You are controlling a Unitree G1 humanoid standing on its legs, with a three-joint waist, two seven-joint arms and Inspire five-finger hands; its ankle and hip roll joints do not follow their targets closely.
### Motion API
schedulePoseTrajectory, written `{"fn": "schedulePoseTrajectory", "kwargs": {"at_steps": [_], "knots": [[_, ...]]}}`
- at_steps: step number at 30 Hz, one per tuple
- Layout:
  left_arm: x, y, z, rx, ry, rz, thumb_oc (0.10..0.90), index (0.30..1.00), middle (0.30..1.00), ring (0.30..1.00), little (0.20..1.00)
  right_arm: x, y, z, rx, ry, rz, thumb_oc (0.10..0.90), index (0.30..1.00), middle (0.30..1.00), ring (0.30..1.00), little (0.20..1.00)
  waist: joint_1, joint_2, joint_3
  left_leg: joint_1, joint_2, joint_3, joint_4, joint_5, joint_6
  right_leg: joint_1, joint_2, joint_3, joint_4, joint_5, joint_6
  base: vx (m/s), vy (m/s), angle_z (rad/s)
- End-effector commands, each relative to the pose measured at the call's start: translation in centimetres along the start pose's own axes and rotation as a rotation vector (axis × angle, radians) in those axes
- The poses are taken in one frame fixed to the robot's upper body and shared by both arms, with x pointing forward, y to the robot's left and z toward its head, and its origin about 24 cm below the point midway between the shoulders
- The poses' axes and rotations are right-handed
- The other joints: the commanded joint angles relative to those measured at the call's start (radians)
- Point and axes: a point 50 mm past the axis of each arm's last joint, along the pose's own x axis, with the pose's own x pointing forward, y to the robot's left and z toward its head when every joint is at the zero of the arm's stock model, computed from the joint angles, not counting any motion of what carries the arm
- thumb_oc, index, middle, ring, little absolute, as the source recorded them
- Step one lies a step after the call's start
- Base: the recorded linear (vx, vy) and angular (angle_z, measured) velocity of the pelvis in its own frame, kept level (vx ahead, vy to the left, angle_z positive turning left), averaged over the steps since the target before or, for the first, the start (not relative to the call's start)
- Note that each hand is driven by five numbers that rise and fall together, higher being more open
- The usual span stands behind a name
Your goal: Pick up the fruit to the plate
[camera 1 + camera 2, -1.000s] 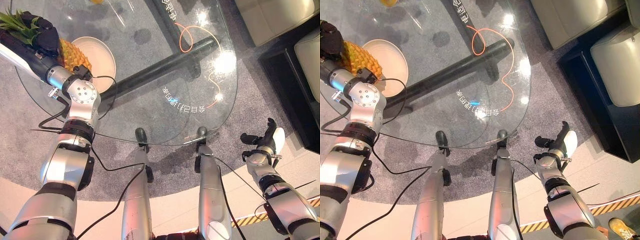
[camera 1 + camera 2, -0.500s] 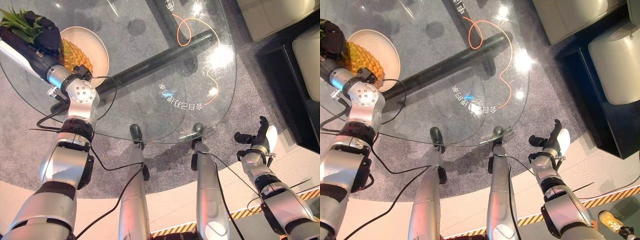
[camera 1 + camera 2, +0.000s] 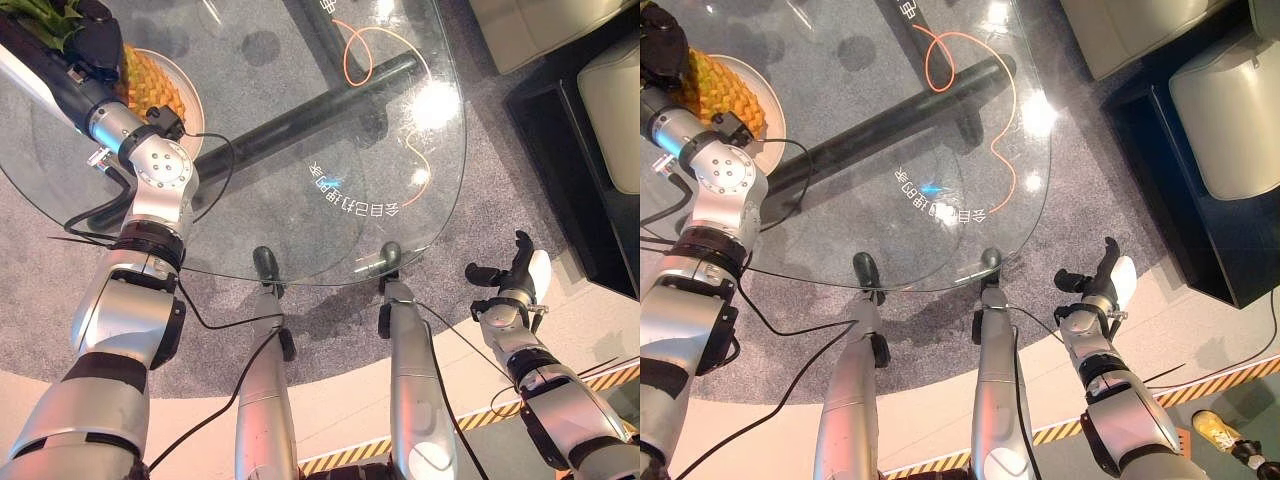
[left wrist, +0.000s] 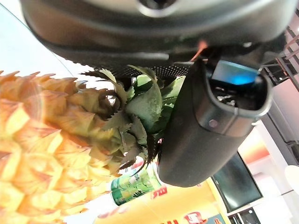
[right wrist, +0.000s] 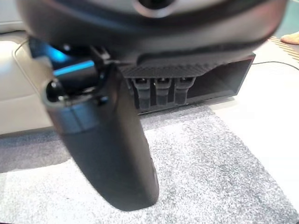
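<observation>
Here the left hand (image 3: 88, 45) sits at the far left of the glass tabletop (image 3: 330, 110), its fingers curled around the leafy crown end of the pineapple (image 3: 150, 85). The left wrist view shows its thumb (image 4: 205, 126) pressed beside the green leaves. The fruit's long axis runs away from the hand, with the yellow body extending out over the pale plate (image 3: 192, 100), so the fruit lies to the right of the palm and back toward the wrist. Its body overlaps the plate's near side; whether it already rests on the plate or hangs just above cannot be told. I judge that the coming move turns on this: lowering along the axis so the body settles within the rim before letting go. Well apart, at the lower right and off the tabletop edge, the right hand (image 3: 512, 280) hangs idle, fingers loosely spread, holding nothing.
</observation>
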Motion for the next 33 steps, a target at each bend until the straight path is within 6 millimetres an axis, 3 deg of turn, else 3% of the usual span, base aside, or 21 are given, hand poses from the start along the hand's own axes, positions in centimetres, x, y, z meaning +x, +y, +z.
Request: {"fn": "schedulePoseTrajectory", "kwargs": {"at_steps": [1, 7, 8, 9, 14, 16, 17, 18, 23, 27, 33], "knots": [[5.13, 0.62, 6.48, -0.095, -0.256, 0.095, 0.100, 0.300, 0.300, 0.300, 0.200, -0.29, -1.07, -1.78, -0.038, 0.022, -0.056, 0.800, 0.900, 0.900, 0.900, 0.900, 0.017, -0.060, -0.023, -0.027, -0.008, 0.047, 0.226, -0.210, 0.001, 0.009, 0.078, -0.006, -0.105, 0.058, -0.040, 0.00, 0.000, 0.00], [5.11, 0.34, 6.47, -0.084, -0.252, 0.084, 0.100, 0.300, 0.300, 0.300, 0.200, -0.42, -0.83, -1.60, -0.033, 0.013, -0.060, 0.800, 0.900, 0.900, 0.900, 0.900, 0.015, -0.063, -0.023, -0.040, -0.009, 0.044, 0.229, -0.213, 0.003, -0.003, 0.082, -0.001, -0.103, 0.056, -0.041, 0.00, 0.000, 0.00], [5.12, 0.32, 6.48, -0.080, -0.252, 0.082, 0.267, 0.444, 0.444, 0.444, 0.367, -0.42, -0.81, -1.54, -0.031, 0.012, -0.061, 0.800, 0.900, 0.900, 0.900, 0.900, 0.015, -0.064, -0.023, -0.043, -0.009, 0.043, 0.229, -0.212, 0.003, -0.006, 0.082, -0.001, -0.102, 0.056, -0.041, 0.00, 0.000, 0.00], [5.13, 0.31, 6.49, -0.080, -0.252, 0.081, 0.281, 0.455, 0.455, 0.455, 0.381, -0.42, -0.80, -1.51, -0.030, 0.012, -0.061, 0.800, 0.900, 0.900, 0.900, 0.900, 0.015, -0.064, -0.023, -0.043, -0.009, 0.043, 0.229, -0.212, 0.003, -0.006, 0.082, -0.001, -0.102, 0.056, -0.041, 0.00, 0.000, 0.00], [5.31, 0.31, 6.65, -0.078, -0.259, 0.071, 0.235, 0.415, 0.415, 0.415, 0.335, -0.52, -0.62, -1.41, -0.025, 0.006, -0.059, 0.800, 0.900, 0.900, 0.900, 0.900, 0.014, -0.073, -0.023, -0.052, -0.005, 0.044, 0.232, -0.214, 0.004, -0.015, 0.086, 0.002, -0.099, 0.056, -0.040, 0.00, 0.000, 0.00], [5.29, 0.26, 6.67, -0.075, -0.263, 0.068, 0.256, 0.434, 0.434, 0.434, 0.356, -0.48, -0.65, -1.36, -0.024, 0.005, -0.059, 0.800, 0.900, 0.900, 0.900, 0.900, 0.013, -0.076, -0.023, -0.054, -0.003, 0.045, 0.232, -0.214, 0.004, -0.016, 0.086, 0.002, -0.100, 0.057, -0.040, 0.00, 0.000, 0.00], [5.30, 0.19, 6.76, -0.078, -0.264, 0.067, 0.385, 0.545, 0.545, 0.545, 0.485, -0.46, -0.64, -1.31, -0.025, 0.006, -0.058, 0.800, 0.900, 0.900, 0.900, 0.900, 0.013, -0.078, -0.023, -0.054, -0.003, 0.043, 0.231, -0.213, 0.003, -0.017, 0.087, 0.002, -0.101, 0.059, -0.039, 0.00, 0.000, 0.00], [5.32, 0.17, 6.78, -0.078, -0.264, 0.064, 0.432, 0.585, 0.585, 0.585, 0.532, -0.53, -0.58, -1.34, -0.024, 0.006, -0.058, 0.800, 0.900, 0.900, 0.900, 0.900, 0.013, -0.078, -0.023, -0.055, -0.003, 0.043, 0.231, -0.214, 0.002, -0.017, 0.087, 0.002, -0.102, 0.059, -0.039, 0.00, 0.000, 0.00], [5.38, -0.02, 7.02, -0.070, -0.275, 0.054, 0.432, 0.585, 0.585, 0.585, 0.532, -0.77, -0.31, -1.41, -0.017, 0.003, -0.055, 0.800, 0.900, 0.900, 0.900, 0.900, 0.011, -0.082, -0.023, -0.061, -0.002, 0.041, 0.232, -0.216, 0.004, -0.023, 0.088, 0.004, -0.102, 0.063, -0.037, 0.00, 0.000, 0.00], [5.37, 0.05, 6.98, -0.066, -0.285, 0.049, 0.575, 0.707, 0.707, 0.707, 0.675, -0.69, -0.29, -1.21, -0.017, -0.002, -0.057, 0.800, 0.900, 0.900, 0.900, 0.900, 0.012, -0.080, -0.023, -0.060, -0.004, 0.040, 0.225, -0.213, 0.003, -0.023, 0.087, 0.004, -0.108, 0.066, -0.036, 0.00, 0.000, 0.00], [5.01, -0.35, 7.23, -0.077, -0.307, 0.014, 0.542, 0.679, 0.679, 0.679, 0.642, -0.73, -0.33, -1.25, -0.015, -0.006, -0.061, 0.800, 0.900, 0.900, 0.900, 0.900, 0.018, -0.072, -0.023, -0.057, -0.009, 0.039, 0.212, -0.207, 0.004, -0.023, 0.085, 0.002, -0.111, 0.067, -0.034, 0.00, 0.000, 0.00]]}}
